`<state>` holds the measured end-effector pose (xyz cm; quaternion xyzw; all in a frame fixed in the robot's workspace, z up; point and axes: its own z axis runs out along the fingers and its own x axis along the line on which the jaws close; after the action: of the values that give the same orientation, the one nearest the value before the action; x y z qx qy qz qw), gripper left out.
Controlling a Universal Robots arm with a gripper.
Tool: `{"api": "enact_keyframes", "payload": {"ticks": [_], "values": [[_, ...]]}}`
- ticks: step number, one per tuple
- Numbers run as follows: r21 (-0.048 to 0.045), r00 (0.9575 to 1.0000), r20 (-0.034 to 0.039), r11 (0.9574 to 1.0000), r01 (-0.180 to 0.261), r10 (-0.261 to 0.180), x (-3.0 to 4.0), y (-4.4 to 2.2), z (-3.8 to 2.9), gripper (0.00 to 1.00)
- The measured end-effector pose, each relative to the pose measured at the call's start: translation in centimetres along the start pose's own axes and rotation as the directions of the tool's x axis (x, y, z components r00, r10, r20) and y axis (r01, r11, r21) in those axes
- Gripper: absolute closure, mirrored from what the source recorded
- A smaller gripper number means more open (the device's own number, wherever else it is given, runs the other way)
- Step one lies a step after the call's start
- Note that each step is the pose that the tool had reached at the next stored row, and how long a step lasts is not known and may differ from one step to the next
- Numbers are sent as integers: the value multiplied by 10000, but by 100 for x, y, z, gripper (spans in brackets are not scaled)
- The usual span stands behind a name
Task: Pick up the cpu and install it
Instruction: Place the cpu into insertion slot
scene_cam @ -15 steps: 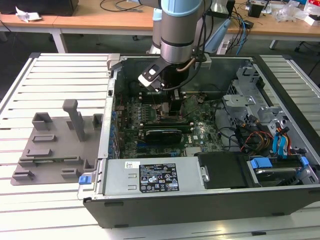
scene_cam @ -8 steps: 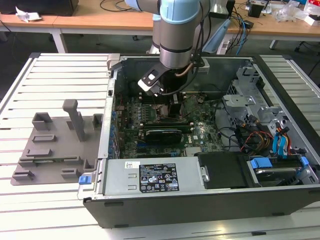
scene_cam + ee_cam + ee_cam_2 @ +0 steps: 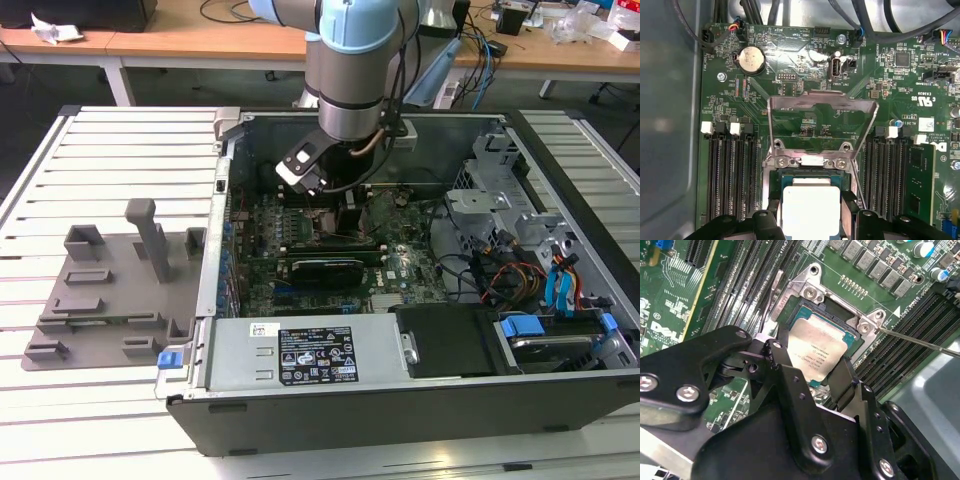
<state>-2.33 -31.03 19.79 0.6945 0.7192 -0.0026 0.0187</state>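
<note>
Second wrist view | gripper pinched the cpu by two opposite edges, at the open motherboard socket | risk: released tilted or off-register, it could likely bend contacts beneath | cpu: flat, square, bright silver lid, faint print, thin darker rim

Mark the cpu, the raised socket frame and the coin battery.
cpu point(image 3: 822, 350): second wrist view, middle of its silver top.
raised socket frame point(image 3: 822, 100): first wrist view, its wide crossbar.
coin battery point(image 3: 750, 60): first wrist view, centre of its face.
</note>
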Motion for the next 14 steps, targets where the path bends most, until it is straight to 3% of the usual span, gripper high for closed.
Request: {"api": "enact_keyframes", "payload": {"ticks": [8, 10, 11, 14], "values": [[0, 10000, 1, 10000, 0, 0, 1, 0, 23, 45], [-4, 10000, -5, 10000, 0, 0, 1, 0, 25, 44], [-3, 10000, -4, 10000, -1, 1, 2, 0, 25, 38], [0, 10000, 0, 10000, 0, 0, 1, 0, 24, 38]]}}
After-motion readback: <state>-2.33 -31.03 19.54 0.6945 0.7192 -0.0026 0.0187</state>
